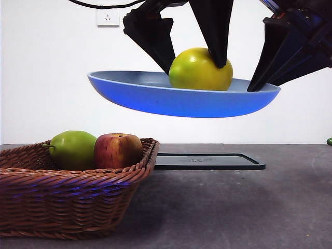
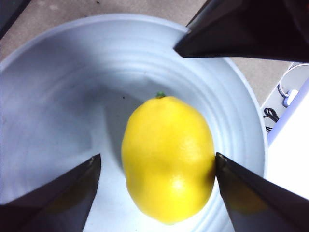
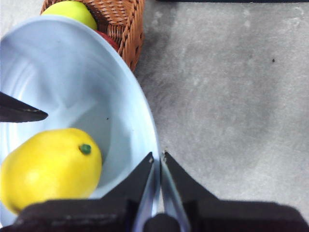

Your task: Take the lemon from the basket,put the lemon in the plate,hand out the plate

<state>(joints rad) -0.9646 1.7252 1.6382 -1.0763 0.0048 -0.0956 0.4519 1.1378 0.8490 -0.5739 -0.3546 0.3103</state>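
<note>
The blue-grey plate (image 1: 155, 96) hangs level in the air above the table, with the yellow lemon (image 1: 197, 72) lying in it. My right gripper (image 1: 252, 89) is shut on the plate's right rim, as the right wrist view shows (image 3: 158, 157). My left gripper (image 1: 196, 69) reaches down into the plate, open, with its jaws on either side of the lemon (image 2: 166, 159). One jaw touches the lemon and the other stands apart from it. The wicker basket (image 1: 67, 192) stands on the table below at the left.
A green pear (image 1: 72, 149) and a red-yellow apple (image 1: 116, 150) lie in the basket. A flat black tray (image 1: 207, 161) lies on the grey table under the plate. A small green thing (image 1: 329, 141) shows at the right edge.
</note>
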